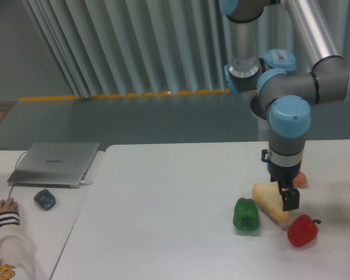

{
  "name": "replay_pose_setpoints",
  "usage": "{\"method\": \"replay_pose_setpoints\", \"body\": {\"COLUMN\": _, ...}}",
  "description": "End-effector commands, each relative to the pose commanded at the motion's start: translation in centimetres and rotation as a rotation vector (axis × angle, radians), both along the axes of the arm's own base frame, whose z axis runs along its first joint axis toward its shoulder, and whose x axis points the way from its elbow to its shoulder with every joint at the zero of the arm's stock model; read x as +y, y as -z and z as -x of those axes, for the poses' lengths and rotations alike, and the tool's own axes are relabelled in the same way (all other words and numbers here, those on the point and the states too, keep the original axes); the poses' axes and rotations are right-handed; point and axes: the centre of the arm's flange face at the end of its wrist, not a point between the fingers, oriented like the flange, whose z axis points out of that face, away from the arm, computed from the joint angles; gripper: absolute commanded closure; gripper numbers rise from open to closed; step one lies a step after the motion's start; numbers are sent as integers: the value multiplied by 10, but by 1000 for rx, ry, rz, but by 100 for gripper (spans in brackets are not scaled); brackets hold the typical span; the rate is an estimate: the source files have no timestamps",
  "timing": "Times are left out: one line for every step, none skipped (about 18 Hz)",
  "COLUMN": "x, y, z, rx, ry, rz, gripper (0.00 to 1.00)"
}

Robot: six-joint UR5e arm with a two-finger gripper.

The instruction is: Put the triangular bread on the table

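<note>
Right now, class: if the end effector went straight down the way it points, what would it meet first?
Most likely the triangular bread, which lies directly under the end effector and is still well below its fingers; below that is the table. Depth is hard to judge.

White table (163, 210), smooth and matte. Lying on it at about 3 to 4 o'clock: triangular bread (269, 202), green pepper (245, 214) just beside it at 9, red pepper (302, 230) at 5, small egg (300, 179) at 1.
</note>
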Motion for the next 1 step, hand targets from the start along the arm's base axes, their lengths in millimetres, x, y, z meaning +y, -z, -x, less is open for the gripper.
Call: {"method": "replay_pose_setpoints", "body": {"x": 0, "y": 0, "z": 0, "rx": 0, "ry": -2, "rz": 0, "gripper": 0}}
